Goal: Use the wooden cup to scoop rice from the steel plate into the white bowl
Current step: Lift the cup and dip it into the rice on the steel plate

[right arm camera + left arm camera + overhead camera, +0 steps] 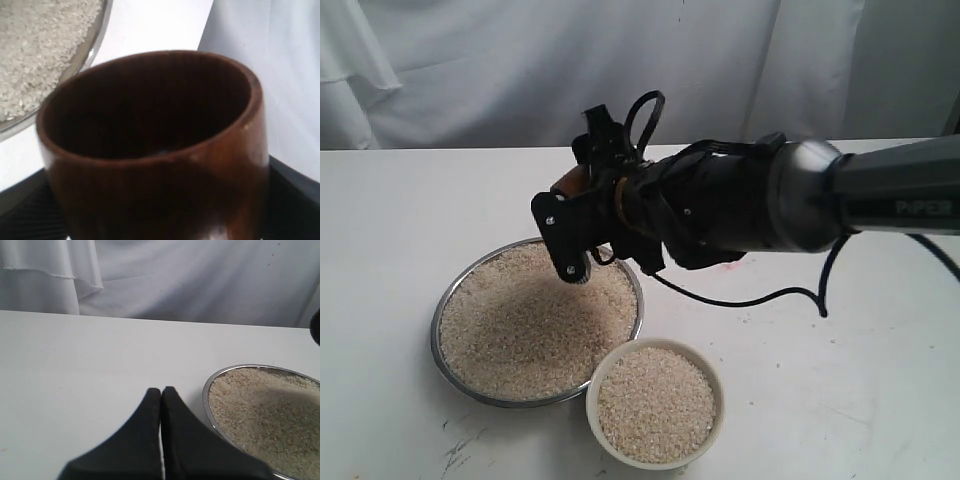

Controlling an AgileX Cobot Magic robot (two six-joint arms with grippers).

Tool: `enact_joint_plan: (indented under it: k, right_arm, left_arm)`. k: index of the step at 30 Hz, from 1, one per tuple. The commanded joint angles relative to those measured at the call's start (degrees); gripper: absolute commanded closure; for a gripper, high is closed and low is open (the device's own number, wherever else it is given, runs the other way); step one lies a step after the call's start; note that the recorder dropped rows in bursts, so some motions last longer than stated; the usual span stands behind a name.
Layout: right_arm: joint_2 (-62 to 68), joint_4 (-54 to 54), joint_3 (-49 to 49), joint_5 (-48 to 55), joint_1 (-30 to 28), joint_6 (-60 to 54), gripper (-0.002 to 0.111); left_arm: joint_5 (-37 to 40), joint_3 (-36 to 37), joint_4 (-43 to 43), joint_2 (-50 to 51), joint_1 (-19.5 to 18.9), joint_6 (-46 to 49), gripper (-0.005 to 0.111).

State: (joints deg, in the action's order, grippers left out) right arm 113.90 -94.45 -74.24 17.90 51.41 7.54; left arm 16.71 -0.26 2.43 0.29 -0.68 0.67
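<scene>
Rice (535, 320) fills the steel plate (438, 330) on the left. Well away from the plate, the left gripper (161, 390) is held nearly level with its fingers pressed together, empty. Above the plate's far side, the right gripper (572, 195) clamps the wooden cup (160, 150). Further right, just beside the plate, the white bowl (603, 372) holds more rice.

Rice (535, 320) fills the steel plate (436, 335) and white bowl (658, 464) — wooden cup (160, 175) empty.
</scene>
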Motion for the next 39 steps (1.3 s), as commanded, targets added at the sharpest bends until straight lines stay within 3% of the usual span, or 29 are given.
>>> enact_joint_plan:
  k: [1, 14, 20, 34, 39]
  right_arm:
    - [3.8, -2.2, -3.5, 3.1, 2.0, -0.8, 0.108]
    - [11.5, -3.9, -7.1, 5.7, 4.5, -10.2, 0.108]
    - [11.8, 0.6, -7.1, -1.6, 4.6, -12.7, 0.108]
    - [11.9, 41.6, -7.1, -1.7, 4.6, -52.2, 0.108]
    - [13.0, 51.6, -7.5, -1.4, 4.6, -58.3, 0.108]
  left_arm:
    - [-0.4, 0.3, 0.0, -0.3, 0.1, -0.2, 0.107]
    - [-0.4, 0.3, 0.0, -0.3, 0.1, -0.2, 0.107]
    - [-0.4, 0.3, 0.0, -0.3, 0.1, -0.2, 0.107]
    - [-0.4, 0.3, 0.0, -0.3, 0.1, -0.2, 0.107]
    - [-0.4, 0.3, 0.0, -0.3, 0.1, -0.2, 0.107]
